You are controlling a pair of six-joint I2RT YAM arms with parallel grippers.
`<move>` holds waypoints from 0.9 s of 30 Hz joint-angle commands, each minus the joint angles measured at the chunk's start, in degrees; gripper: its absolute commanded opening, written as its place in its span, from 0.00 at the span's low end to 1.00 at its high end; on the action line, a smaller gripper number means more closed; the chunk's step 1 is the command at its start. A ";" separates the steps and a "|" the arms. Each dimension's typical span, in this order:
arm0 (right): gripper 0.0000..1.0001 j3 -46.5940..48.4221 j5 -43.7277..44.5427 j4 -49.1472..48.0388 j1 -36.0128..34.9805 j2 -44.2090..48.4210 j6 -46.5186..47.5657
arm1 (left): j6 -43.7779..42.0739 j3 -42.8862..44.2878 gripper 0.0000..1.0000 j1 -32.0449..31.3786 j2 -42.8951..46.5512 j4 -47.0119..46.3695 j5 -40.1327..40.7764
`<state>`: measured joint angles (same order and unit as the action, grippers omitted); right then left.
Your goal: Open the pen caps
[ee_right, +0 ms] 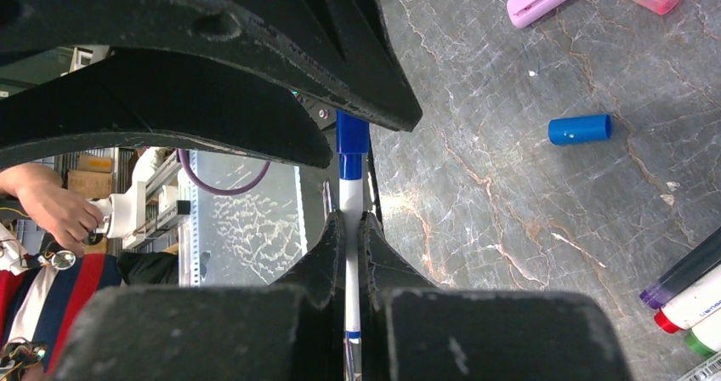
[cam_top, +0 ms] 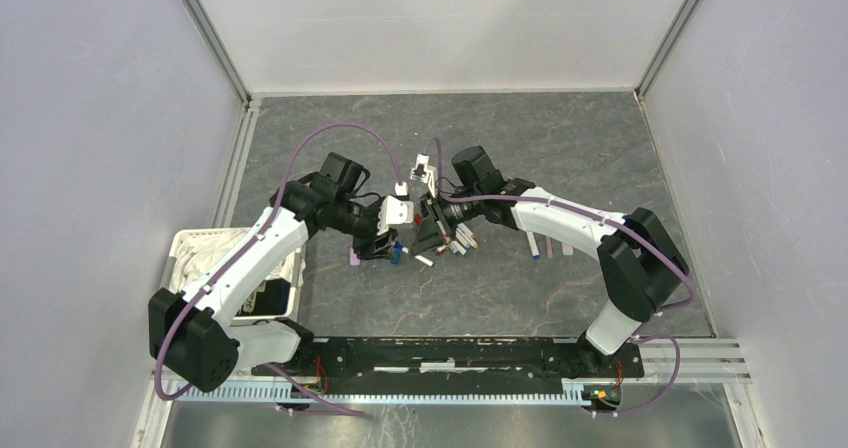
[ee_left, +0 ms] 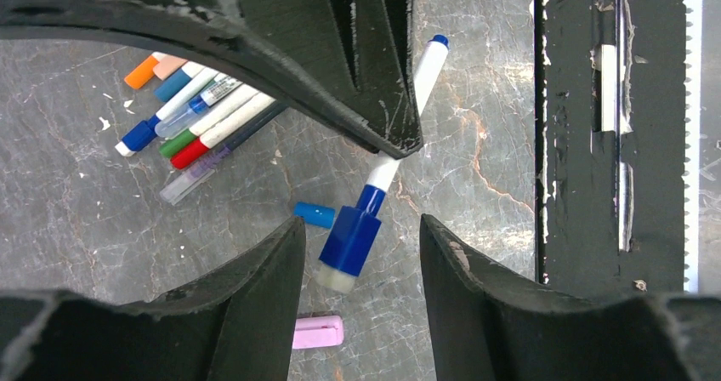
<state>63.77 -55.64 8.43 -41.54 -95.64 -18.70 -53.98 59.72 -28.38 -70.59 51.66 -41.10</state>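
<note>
Right gripper point(ee_right: 350, 228): clamped shut on the white barrel of 1 blue pen point(ee_left: 429, 66).
Left gripper point(ee_left: 361, 224): jaws apart, straddling the fitted blue cap point(ee_left: 350, 241), with a gap on each side.
Loose caps: 1 small blue cap point(ee_left: 315, 214), 1 lilac cap point(ee_left: 318, 331) and 1 clear pink cap, all lying on the table point(ee_left: 476, 143).
Other pens point(ee_left: 200, 117): bunched together, on the table near the grippers.

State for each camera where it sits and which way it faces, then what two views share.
Top external: above and behind the bases, looking down on the table; both arms show whole.
Left wrist: on the left arm, looking down past the left gripper at a blue-capped pen.
Right wrist: on the right arm, looking along the right gripper, shut on that pen.
Shared: both wrist views show the pen and a loose blue cap.
</note>
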 commanded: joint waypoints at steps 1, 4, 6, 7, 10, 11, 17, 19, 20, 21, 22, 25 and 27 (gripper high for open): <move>0.00 2.45 -1.58 -2.32 -0.31 -0.43 -0.55 | -3.12 -0.22 0.52 -0.43 0.12 1.19 -2.05; 0.00 2.59 -1.49 -2.12 -0.39 -0.73 -0.46 | -4.14 -0.01 0.31 -0.74 -0.22 2.33 -1.83; 0.00 2.73 -1.49 -2.23 -0.37 -0.91 -0.59 | -4.65 0.32 0.17 -0.99 -0.49 3.18 -1.68; 0.05 2.72 -1.43 -2.61 -0.46 -0.96 -0.95 | -4.78 0.45 0.12 -1.02 -0.58 3.38 -1.73; 0.29 2.59 -1.32 -4.19 -1.16 -1.54 -2.11 | -4.81 0.61 0.08 -1.15 -0.50 3.61 -2.10; 0.36 2.51 -1.45 -4.60 -1.51 -1.85 -2.41 | -4.74 0.70 0.07 -1.22 -0.52 3.61 -2.09; 0.45 2.60 -2.49 -4.39 -3.02 -4.16 -1.52 | -5.23 1.63 0.05 -1.24 -0.42 4.00 -1.22; 0.39 2.66 -3.15 -3.99 -3.18 -4.86 -0.90 | -5.62 1.99 0.05 -1.28 -0.43 4.36 -1.09; 0.33 2.70 -3.09 -3.62 -3.17 -4.99 -0.40 | -5.89 2.12 0.04 -1.24 -0.43 4.58 -0.81; 0.26 2.89 -3.07 -2.63 -3.16 -4.98 0.55 | -6.27 2.27 0.03 -1.24 -0.43 4.84 -0.50; 0.19 3.13 -3.01 -1.54 -3.09 -4.91 1.96 | -6.67 2.36 0.02 -1.24 -0.43 5.11 0.06; 0.01 3.22 -2.24 2.43 -2.68 -3.97 5.55 | -8.93 2.79 0.02 -1.17 -0.52 6.50 2.72; 0.00 1.89 -0.82 4.17 -1.98 -2.96 7.30 | -11.08 3.21 0.02 -1.11 -0.69 7.55 5.87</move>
<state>65.10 -58.57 7.99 -44.73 -100.49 -16.34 -59.44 60.01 -29.39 -71.37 56.23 -39.75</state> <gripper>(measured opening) 0.050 0.180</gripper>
